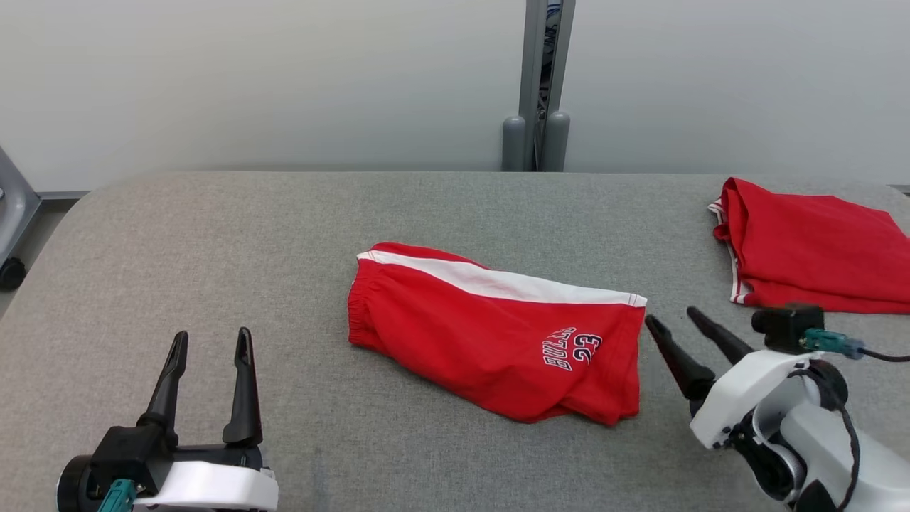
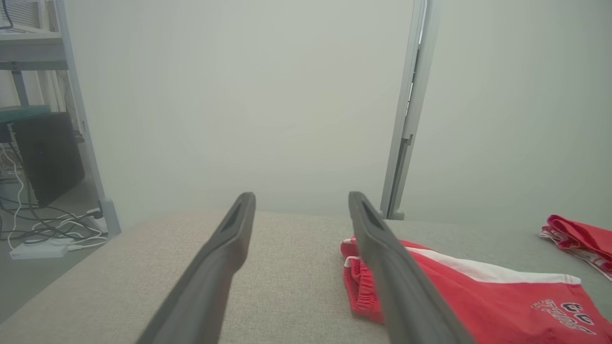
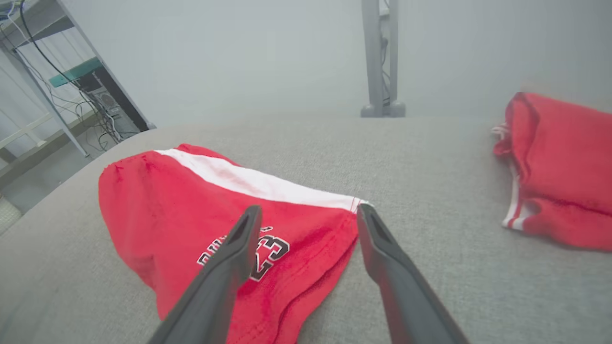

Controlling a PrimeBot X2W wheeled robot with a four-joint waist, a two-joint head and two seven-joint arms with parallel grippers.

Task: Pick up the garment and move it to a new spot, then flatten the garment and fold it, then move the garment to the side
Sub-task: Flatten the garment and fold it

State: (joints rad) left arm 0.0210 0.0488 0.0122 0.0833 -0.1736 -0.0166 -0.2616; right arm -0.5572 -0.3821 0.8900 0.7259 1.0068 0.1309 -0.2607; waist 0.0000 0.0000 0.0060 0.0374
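The red shorts (image 1: pixel 490 334) lie folded in the middle of the grey fabric-covered desk (image 1: pixel 284 235). The elastic waistband is toward the robot's left and the hem toward its right. A white stripe runs along the far edge, and a printed word with the number 23 sits near the hem, sideways in the head view. The cloth lies mostly flat, with a few soft wrinkles along the near edge.

The right gripper (image 1: pixel 672 316) is at the hem end of the shorts, its 2 fingers spread wide and holding nothing. The tips point at the hem's far corner and are just beside it; I cannot tell whether they touch. In the right wrist view, 1 finger (image 3: pixel 224 277) crosses over the printed 23, and the other lies over bare desk beside the hem.

The left gripper (image 1: pixel 213 334) is at the near left of the desk, well apart from the shorts, fingers wide apart and empty.

A second red garment (image 1: pixel 810 242) with white trim lies folded at the far right of the desk, apart from the shorts. A grey post (image 1: pixel 544 85) stands behind the desk against a pale wall.
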